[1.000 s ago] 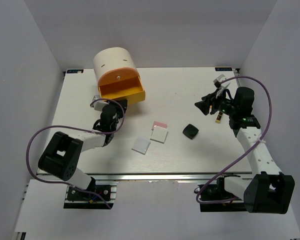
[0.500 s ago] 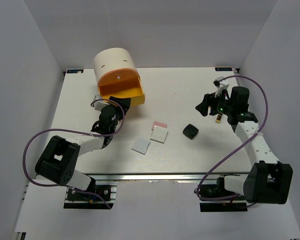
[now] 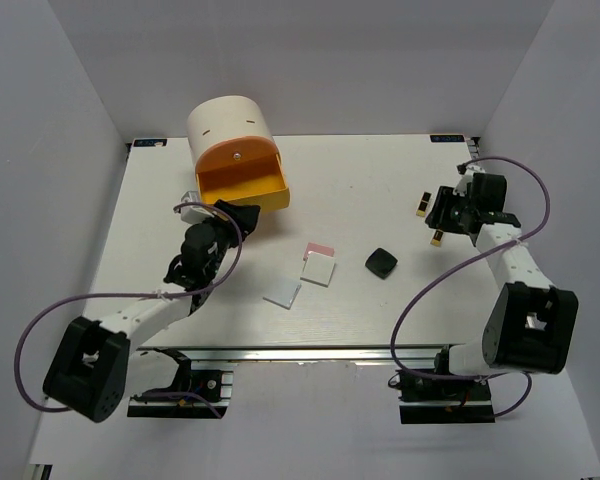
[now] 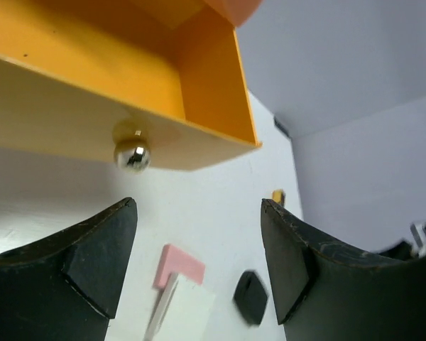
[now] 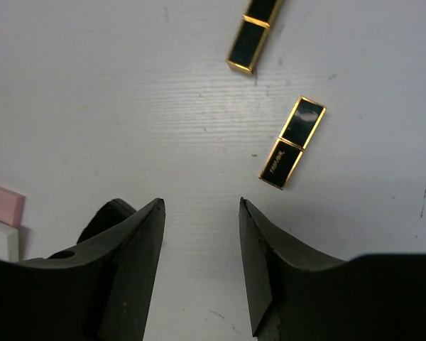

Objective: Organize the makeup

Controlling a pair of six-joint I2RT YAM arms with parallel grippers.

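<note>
Two black-gold sticks lie at the right of the table; the right wrist view shows them ahead. My right gripper is open and empty just short of them. The black compact lies mid-table. A pink square lies partly under a white square; another white square lies nearer. My left gripper is open and empty, just in front of the drawer knob. No discs are in view.
The big cream cylinder stands at the back left with its orange drawer pulled open; what I see of the inside is bare. White walls close in the table on three sides.
My left gripper has opened by the drawer, and its arm has swung left. My right arm has swung right and far, and a second stick shows beside its gripper.
</note>
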